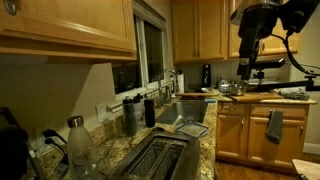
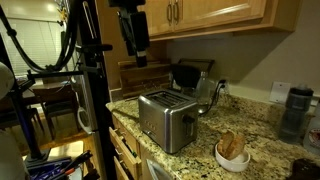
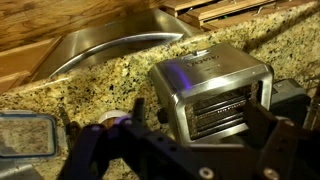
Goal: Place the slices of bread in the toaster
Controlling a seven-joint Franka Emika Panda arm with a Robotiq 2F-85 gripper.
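Dim kitchen, speckled granite worktop. My claw hangs spread wide and empty, high above the silver toaster. The slices of bread stand in a white bowl near the toaster's right.

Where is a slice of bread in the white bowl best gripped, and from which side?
Probably the top edge of one of the slices of bread, from straight above. They seem to stand leaning in the white bowl, upper ends above its rim, so jaws closing across the thin faces should fit; the bowl wall blocks a side approach.
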